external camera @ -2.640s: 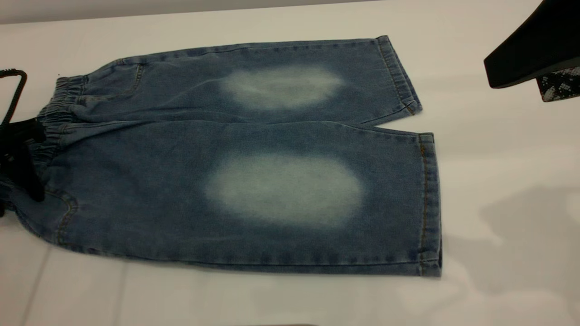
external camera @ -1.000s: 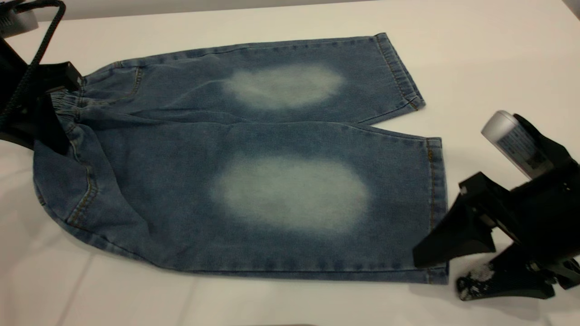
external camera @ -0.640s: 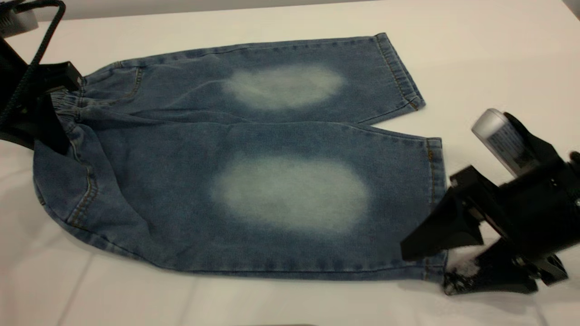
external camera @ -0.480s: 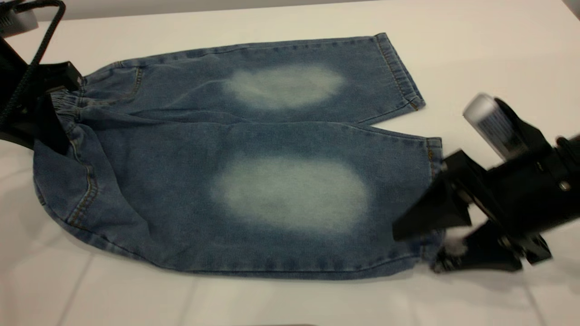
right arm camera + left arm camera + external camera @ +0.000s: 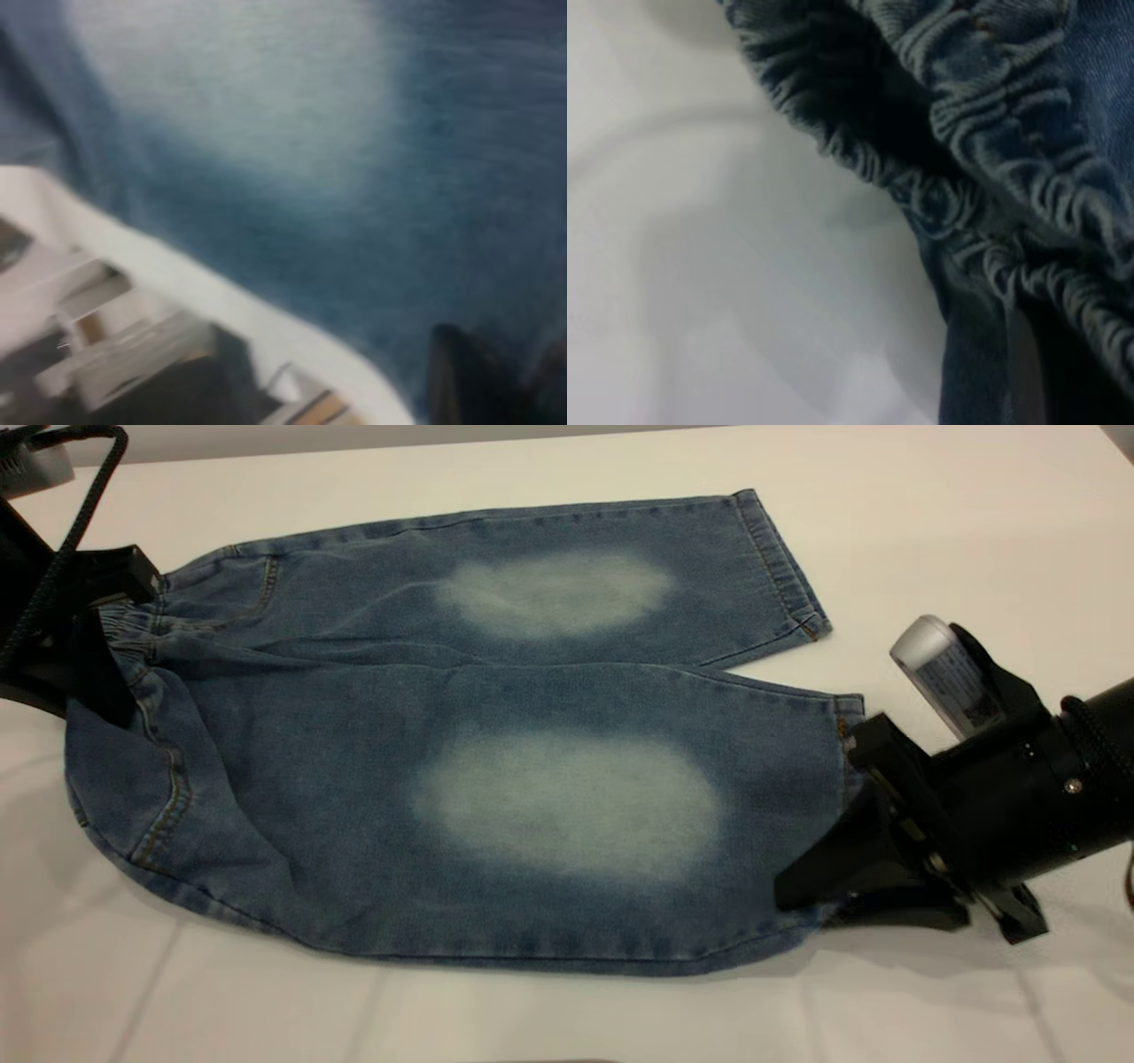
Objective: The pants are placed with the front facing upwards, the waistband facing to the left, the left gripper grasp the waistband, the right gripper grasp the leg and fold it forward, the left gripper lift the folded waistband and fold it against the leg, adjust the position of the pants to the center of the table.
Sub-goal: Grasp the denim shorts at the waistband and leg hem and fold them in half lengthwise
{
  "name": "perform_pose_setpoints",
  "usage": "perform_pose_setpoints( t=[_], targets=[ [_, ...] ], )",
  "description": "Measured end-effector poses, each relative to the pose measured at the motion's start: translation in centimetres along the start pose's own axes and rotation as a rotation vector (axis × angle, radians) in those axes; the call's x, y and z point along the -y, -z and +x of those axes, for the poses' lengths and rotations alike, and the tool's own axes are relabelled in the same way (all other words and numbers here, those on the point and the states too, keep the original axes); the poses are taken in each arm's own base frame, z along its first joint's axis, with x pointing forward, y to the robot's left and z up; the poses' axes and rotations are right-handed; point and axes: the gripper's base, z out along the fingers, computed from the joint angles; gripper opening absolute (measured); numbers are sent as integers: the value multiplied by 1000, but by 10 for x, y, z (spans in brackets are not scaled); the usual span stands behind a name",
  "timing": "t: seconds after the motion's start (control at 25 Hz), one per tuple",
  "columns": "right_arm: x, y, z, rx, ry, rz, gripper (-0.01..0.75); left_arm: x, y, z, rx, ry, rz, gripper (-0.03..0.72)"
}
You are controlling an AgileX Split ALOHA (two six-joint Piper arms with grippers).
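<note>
The pants (image 5: 567, 806) lie front up on the table (image 5: 930, 531), both legs spread towards the right. At the far left the gathered waistband (image 5: 133, 624) is raised off the table, with my left gripper (image 5: 93, 677) shut on it. In the left wrist view its ruffles (image 5: 1010, 150) hang above the white table (image 5: 700, 266). My right gripper (image 5: 828, 903) is closing on the hem corner of the near leg. The right wrist view shows the pale oval of the pants (image 5: 266, 115) and one dark fingertip (image 5: 461, 372).
A silver cylinder (image 5: 943, 673) sits on the right wrist. A black cable (image 5: 80, 487) loops above the left gripper. The right wrist view shows the table's white edge (image 5: 177, 274), with light furniture (image 5: 106, 354) beyond it.
The right gripper came down from the upper right, slid left onto the near leg's hem corner and is now closing on it. The left gripper took hold of the waistband earlier, raised it and has stayed still since.
</note>
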Motion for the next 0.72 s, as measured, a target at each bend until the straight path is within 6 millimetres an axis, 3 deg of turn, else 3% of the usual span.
perform_pose_setpoints(
  t=[0.2,0.44,0.72],
  targets=[
    [-16,16,-8,34,-36,-213,30,2,11,3,-34,-7,11,53],
    [-36,47,-28,133,-122,-288,30,7,44,0,43,-20,35,53],
    [-65,58,-73,162,-246,-370,29,13,55,-3,99,81,93,55]
  ],
)
